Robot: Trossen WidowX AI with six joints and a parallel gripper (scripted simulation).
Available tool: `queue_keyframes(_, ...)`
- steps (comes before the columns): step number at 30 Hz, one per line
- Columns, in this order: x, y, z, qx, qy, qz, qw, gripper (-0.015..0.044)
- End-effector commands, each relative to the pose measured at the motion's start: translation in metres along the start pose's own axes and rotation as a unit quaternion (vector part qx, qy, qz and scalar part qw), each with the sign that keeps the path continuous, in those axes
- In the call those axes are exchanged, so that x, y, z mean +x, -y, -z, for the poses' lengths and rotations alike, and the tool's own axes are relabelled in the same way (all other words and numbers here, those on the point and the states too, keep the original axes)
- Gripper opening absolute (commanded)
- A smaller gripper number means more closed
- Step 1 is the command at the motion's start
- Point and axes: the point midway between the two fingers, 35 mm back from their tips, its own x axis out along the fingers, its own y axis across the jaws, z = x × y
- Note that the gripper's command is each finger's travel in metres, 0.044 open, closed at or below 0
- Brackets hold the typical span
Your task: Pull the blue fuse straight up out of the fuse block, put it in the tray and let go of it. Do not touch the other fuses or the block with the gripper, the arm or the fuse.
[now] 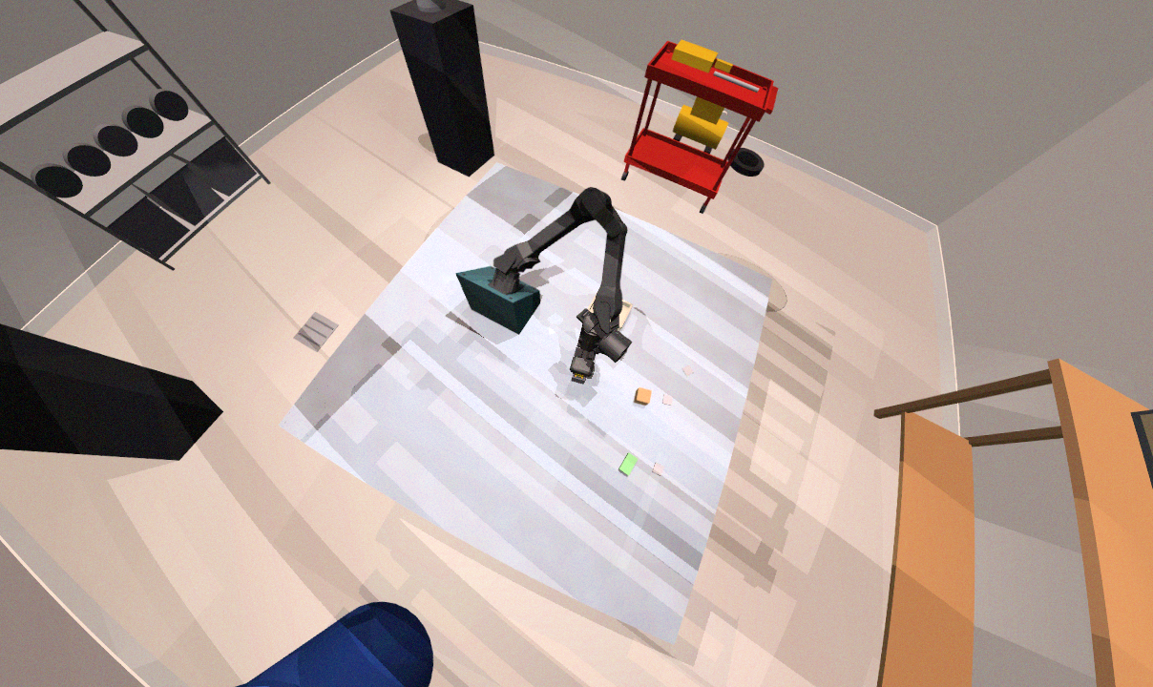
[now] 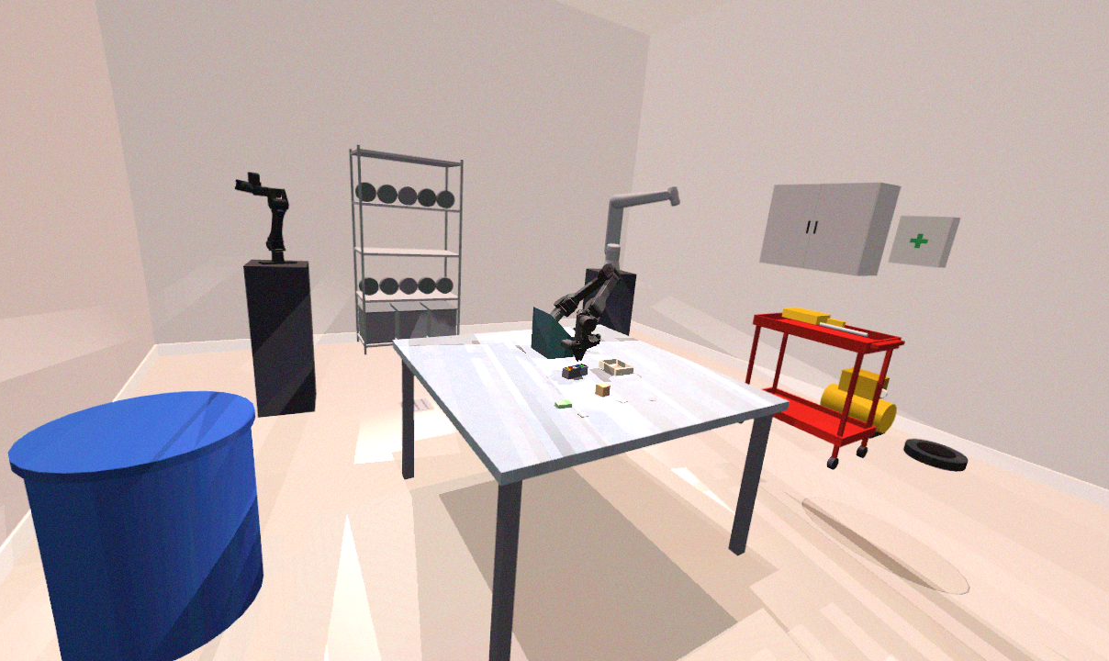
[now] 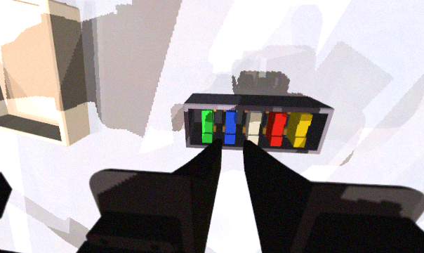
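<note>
The dark fuse block stands on the table; the arm hides most of it in the top view. In the wrist view the blue fuse sits upright in it, between the green fuse and the white fuse; beyond are the red fuse and the yellow fuse. My gripper is above the block, slightly open and empty; its fingertips show either side of the blue fuse's lower end. The beige tray is at the left in the wrist view.
An orange-brown block and a flat green piece lie on the table. Small pale pink squares lie near them. The dark teal base carries the arm.
</note>
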Motion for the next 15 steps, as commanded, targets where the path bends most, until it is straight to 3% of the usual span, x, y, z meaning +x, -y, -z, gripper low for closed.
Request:
queue_keyframes(1, 0.005, -0.001, 0.000, 0.002, 0.000, -0.003, 1.000, 0.0074)
queue_keyframes(15, 0.018, -0.001, -0.002, 0.002, 0.000, -0.003, 1.000, 0.0074)
